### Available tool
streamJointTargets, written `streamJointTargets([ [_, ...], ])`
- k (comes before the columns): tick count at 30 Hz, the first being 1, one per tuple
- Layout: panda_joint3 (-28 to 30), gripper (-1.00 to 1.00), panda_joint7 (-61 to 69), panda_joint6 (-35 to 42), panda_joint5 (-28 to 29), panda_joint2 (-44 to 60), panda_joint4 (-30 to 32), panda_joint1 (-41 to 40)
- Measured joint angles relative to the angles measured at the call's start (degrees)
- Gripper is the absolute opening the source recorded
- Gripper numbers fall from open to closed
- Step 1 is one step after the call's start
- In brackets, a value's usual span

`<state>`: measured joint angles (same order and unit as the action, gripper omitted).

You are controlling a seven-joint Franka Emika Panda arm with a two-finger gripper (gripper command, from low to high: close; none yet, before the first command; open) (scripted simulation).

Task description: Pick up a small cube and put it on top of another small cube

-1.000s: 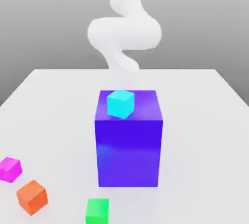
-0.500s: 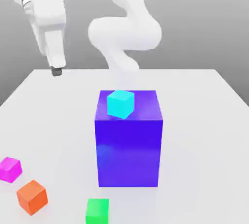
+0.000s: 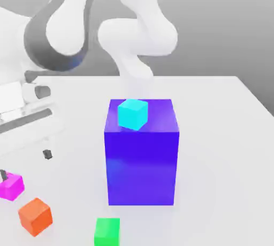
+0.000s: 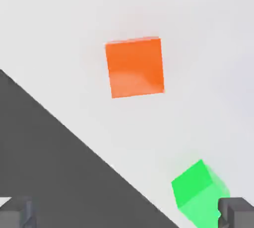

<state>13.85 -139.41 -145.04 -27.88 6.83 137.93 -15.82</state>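
The small magenta cube lies on the white table near its front edge, at the exterior view's left. My gripper hangs high above the table's front edge, open, with nothing between its fingers. One dark fingertip only overlaps the cube in the exterior view; it is well clear of it. The other fingertip stands apart from the cube toward the exterior view's right. An orange cube and a green cube sit along the front edge. In the hand view the orange cube and green cube lie ahead of the gripper.
A big blue-purple block stands mid-table with a small cyan cube on its top. The white arm arches over the left half of the table. The table's edge runs diagonally through the hand view, with dark floor beyond.
The arm has swung in from the upper left and come down over the table's front left, bringing the open gripper above the table's front edge. The cubes have not moved.
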Motion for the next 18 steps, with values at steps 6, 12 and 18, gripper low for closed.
streamJointTargets([
  [6, 5.80, 0.00, -20.97, -4.71, 2.96, 5.46, 1.79, 0.34],
  [12, 9.25, 0.00, -23.78, -5.28, 2.51, 6.50, 2.02, 2.88],
  [18, 17.81, 0.00, -25.88, -7.88, -5.13, 12.86, 1.64, 10.17],
])
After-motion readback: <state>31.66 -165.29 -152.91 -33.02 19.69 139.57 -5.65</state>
